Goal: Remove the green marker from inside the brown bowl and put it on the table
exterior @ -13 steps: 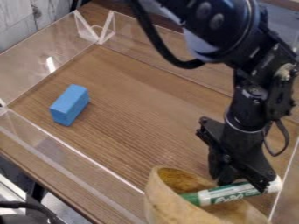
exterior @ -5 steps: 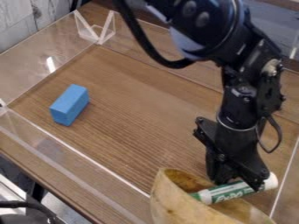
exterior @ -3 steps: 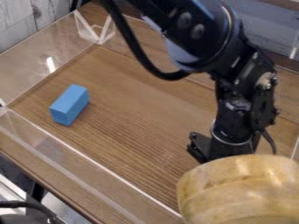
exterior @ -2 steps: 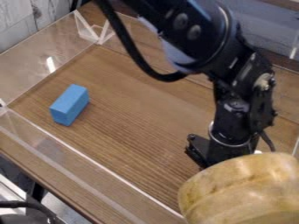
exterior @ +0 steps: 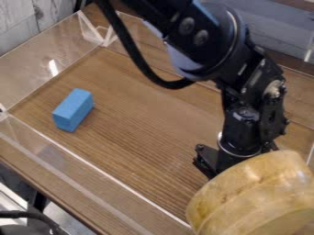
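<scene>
The brown bowl (exterior: 252, 197) stands tipped up at the lower right, its rounded wooden underside facing the camera. It covers the lower part of my gripper (exterior: 229, 158), which points straight down just behind its upper left rim. The fingertips are hidden behind the bowl, so what they touch does not show. The green marker is hidden from view. The table (exterior: 147, 101) is a brown wood-grain top stretching away to the left of the bowl.
A blue rectangular block (exterior: 72, 109) lies on the left of the tabletop. Low clear acrylic walls (exterior: 50, 156) border the table, with a clear angled piece (exterior: 101, 32) at the back. The black arm (exterior: 208, 46) reaches in from the top.
The bowl has tipped up from lying with the marker showing inside it to showing its underside. It now hides the marker and my fingers. The arm has shifted to the left in the picture.
</scene>
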`<state>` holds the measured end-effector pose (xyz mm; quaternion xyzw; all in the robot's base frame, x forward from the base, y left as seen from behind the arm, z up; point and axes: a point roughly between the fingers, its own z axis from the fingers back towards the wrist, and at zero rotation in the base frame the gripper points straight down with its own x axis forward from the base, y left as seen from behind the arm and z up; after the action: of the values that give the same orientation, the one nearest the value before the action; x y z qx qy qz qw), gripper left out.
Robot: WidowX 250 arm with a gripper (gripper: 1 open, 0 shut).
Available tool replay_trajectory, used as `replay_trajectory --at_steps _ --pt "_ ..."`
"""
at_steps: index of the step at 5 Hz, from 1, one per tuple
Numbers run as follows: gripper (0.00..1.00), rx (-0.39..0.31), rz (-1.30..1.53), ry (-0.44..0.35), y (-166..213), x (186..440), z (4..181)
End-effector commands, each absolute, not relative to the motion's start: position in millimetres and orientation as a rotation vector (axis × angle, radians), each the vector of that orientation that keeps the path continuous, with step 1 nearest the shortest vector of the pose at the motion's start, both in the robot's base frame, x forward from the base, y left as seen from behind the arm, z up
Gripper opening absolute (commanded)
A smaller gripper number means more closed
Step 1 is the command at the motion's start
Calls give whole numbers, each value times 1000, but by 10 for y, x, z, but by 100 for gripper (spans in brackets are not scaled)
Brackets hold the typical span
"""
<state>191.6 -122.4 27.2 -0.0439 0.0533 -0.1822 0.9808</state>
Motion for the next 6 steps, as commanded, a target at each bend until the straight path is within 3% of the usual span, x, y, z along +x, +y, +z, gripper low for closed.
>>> replay_trajectory --at_steps 1,2,6 --pt "100 -114 -384 67 -1302 1926 337" --pt "0 -125 -386 71 -1323 1903 306" --pt "0 -141 -401 75 -1323 1834 310"
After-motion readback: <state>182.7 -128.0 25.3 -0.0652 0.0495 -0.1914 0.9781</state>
